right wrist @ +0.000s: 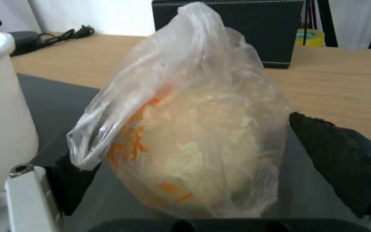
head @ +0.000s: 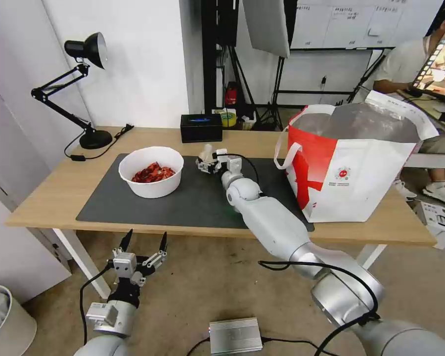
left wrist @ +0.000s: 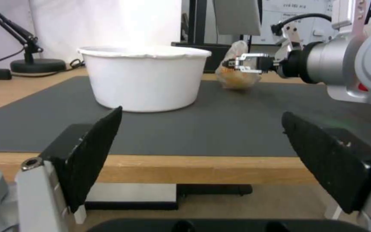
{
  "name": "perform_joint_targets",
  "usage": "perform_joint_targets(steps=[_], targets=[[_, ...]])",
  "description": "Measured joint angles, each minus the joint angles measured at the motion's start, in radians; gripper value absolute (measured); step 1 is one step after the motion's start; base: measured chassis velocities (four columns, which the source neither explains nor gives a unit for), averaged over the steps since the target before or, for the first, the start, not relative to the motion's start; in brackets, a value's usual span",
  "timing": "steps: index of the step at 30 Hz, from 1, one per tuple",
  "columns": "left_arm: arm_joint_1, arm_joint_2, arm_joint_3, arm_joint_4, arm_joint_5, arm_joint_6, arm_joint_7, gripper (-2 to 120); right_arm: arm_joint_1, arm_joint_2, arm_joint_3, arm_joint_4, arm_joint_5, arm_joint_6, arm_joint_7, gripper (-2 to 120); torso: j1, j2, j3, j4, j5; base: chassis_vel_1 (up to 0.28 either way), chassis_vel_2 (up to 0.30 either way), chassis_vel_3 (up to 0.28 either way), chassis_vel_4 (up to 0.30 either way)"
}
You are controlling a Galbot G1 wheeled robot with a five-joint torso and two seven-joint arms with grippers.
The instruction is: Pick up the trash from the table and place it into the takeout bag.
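- Reaching out over the large dark grey mat (head: 193, 198), the right gripper (head: 206, 163) has its black pads either side of the small clear plastic bag with a beige lump (right wrist: 194, 129); the pads stand spread, one hidden behind the plastic, the other just beside it with a little gap, so nothing is clamped.
- The small bag stands upright on the mat near its far edge, in front of the black rectangular box (head: 201, 127) at the back of the long light-wood table (head: 49, 198).
- The white round bowl of red shells (head: 152, 171) sits on the mat towards the robot's left, near the small bag but apart from it.
- The large boxy white takeout bag with red side panels and silver foil lining (head: 351, 173) stands open on the table's right end, at the mat's right edge, its white loop handle hanging towards the mat.
- The left gripper (head: 144, 243) is held level in front of the table's front edge, a little above table-top height, over the floor, its fingers spread wide and holding nothing.
- A black desk lamp (head: 84, 89) stands at the table's far left corner.
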Motion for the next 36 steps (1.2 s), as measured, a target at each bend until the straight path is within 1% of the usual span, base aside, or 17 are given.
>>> perform_joint_targets(steps=[8,12,14,15,19,20,23,24,26,28,30,33,36], targets=[[0.001,-0.004,0.0,0.003,0.002,-0.001,0.0,100,-0.004,0.008,0.016,-0.028,-0.018,0.008,-0.003,99,0.0,0.0,0.0,0.0,0.0,0.0,0.0,0.0,0.0],[0.001,-0.007,0.001,0.005,0.005,-0.002,0.0,100,-0.006,0.011,0.019,-0.037,-0.019,0.01,-0.007,95,0.0,0.0,0.0,0.0,0.0,0.0,0.0,0.0,0.0],[0.001,-0.01,0.003,0.006,0.01,-0.003,0.0,100,-0.006,0.015,0.024,-0.045,-0.019,0.013,-0.009,84,0.0,0.0,0.0,0.0,0.0,0.0,0.0,0.0,0.0],[0.001,-0.01,0.003,0.006,0.01,-0.003,0.0,100,-0.006,0.015,0.024,-0.045,-0.019,0.013,-0.009,84,0.0,0.0,0.0,0.0,0.0,0.0,0.0,0.0,0.0],[0.002,-0.011,0.004,0.007,0.013,-0.003,0.0,100,-0.006,0.017,0.031,-0.051,-0.02,0.015,-0.01,65,0.0,0.0,0.0,0.0,0.0,0.0,0.0,0.0,0.0],[0.002,-0.011,0.004,0.007,0.013,-0.003,0.0,100,-0.006,0.017,0.031,-0.051,-0.02,0.015,-0.01,65,0.0,0.0,0.0,0.0,0.0,0.0,0.0,0.0,0.0],[0.002,-0.012,0.004,0.007,0.014,-0.003,0.0,100,-0.006,0.018,0.033,-0.056,-0.02,0.016,-0.01,51,0.0,0.0,0.0,0.0,0.0,0.0,0.0,0.0,0.0],[0.002,-0.012,0.004,0.007,0.014,-0.003,0.0,100,-0.006,0.018,0.033,-0.056,-0.02,0.016,-0.01,51,0.0,0.0,0.0,0.0,0.0,0.0,0.0,0.0,0.0],[0.002,-0.013,0.006,0.008,0.016,-0.003,0.0,100,-0.006,0.018,0.036,-0.061,-0.02,0.016,-0.011,41,0.0,0.0,0.0,0.0,0.0,0.0,0.0,0.0,0.0],[0.002,-0.013,0.006,0.008,0.016,-0.004,0.0,100,-0.006,0.018,0.036,-0.062,-0.02,0.016,-0.011,39,0.0,0.0,0.0,0.0,0.0,0.0,0.0,0.0,0.0],[0.003,-0.014,0.007,0.008,0.017,-0.004,0.0,100,-0.006,0.018,0.038,-0.064,-0.02,0.017,-0.011,28,0.0,0.0,0.0,-0.0001,0.0,0.0,0.0,0.0,0.0],[0.004,-0.015,0.007,0.008,0.019,-0.004,0.0,100,-0.006,0.018,0.039,-0.064,-0.02,0.017,-0.011,23,0.0,0.0,0.0,0.0,0.0,0.0,0.0,0.0,0.0],[0.005,-0.015,0.008,0.008,0.02,-0.004,0.0,100,-0.007,0.018,0.04,-0.064,-0.019,0.017,-0.01,14,0.0,0.0,0.0,0.0,0.0,0.0,0.0,0.0,0.0]])
